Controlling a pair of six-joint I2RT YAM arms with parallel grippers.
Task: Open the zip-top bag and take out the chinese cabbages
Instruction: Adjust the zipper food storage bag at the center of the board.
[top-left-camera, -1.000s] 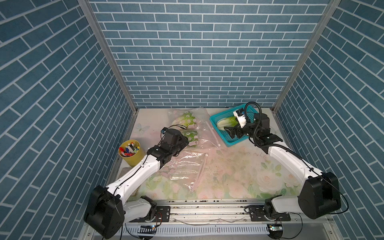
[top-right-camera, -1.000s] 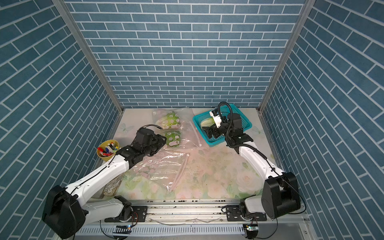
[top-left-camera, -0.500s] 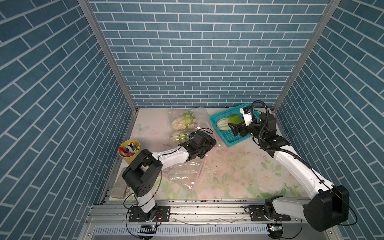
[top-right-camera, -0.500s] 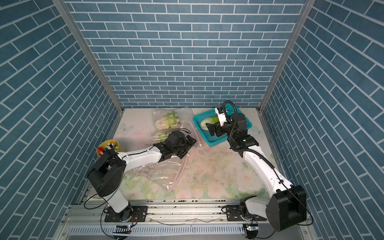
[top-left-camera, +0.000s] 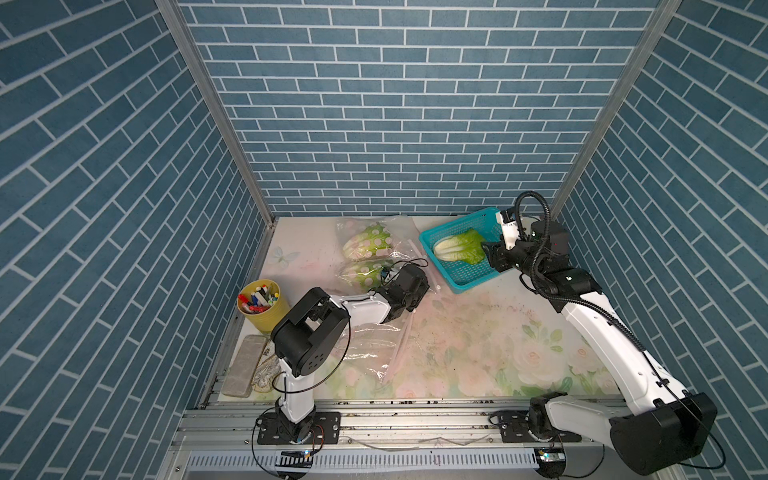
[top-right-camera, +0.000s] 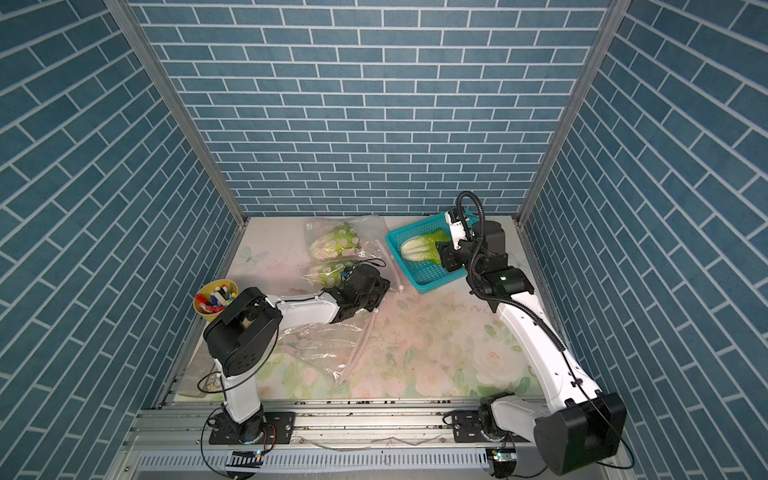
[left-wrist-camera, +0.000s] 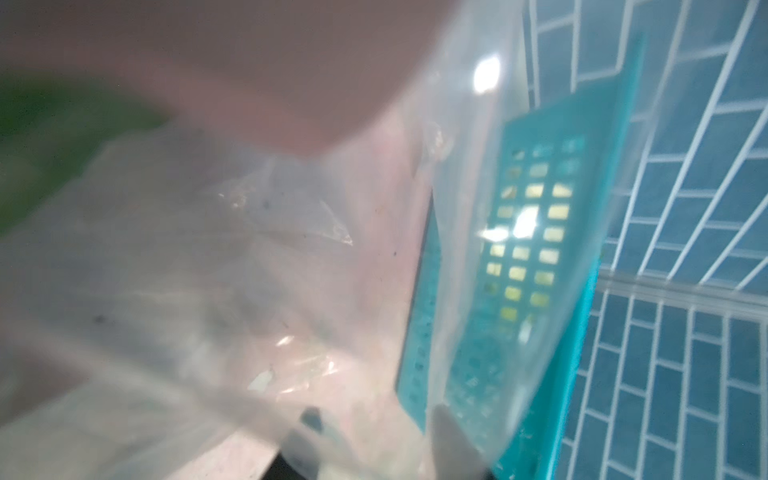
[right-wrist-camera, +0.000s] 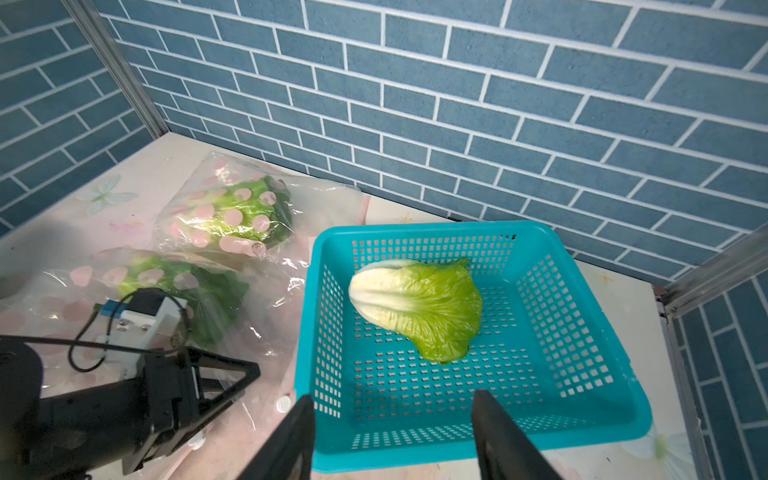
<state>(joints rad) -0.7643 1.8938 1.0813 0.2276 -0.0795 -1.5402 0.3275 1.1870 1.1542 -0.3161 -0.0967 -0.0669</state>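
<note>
One chinese cabbage (top-left-camera: 459, 247) (top-right-camera: 424, 247) (right-wrist-camera: 415, 307) lies loose in the teal basket (top-left-camera: 465, 276) (right-wrist-camera: 540, 332). Two more cabbages (top-left-camera: 368, 243) (top-left-camera: 363, 272) (right-wrist-camera: 241, 212) lie inside the clear, pink-dotted zip-top bag (top-left-camera: 365, 349) (top-right-camera: 320, 345). My left gripper (top-left-camera: 415, 286) (top-right-camera: 376, 291) sits at the bag's right edge, beside the nearer bagged cabbage. In the left wrist view, bag film covers the lens and the fingers (left-wrist-camera: 449, 436) show only dimly through it. My right gripper (top-left-camera: 492, 253) (right-wrist-camera: 392, 428) is open and empty over the basket's near rim.
A yellow cup of markers (top-left-camera: 259, 301) stands at the left edge. A grey block (top-left-camera: 245, 370) and a rag lie in front of it. The small white piece between bag and basket is the slider at the end of the bag's zip strip.
My left gripper slid right along the bag to its edge near the basket, and its jaws narrowed. My right gripper drew back from the cabbage toward the basket's rim, its jaws somewhat narrower.
</note>
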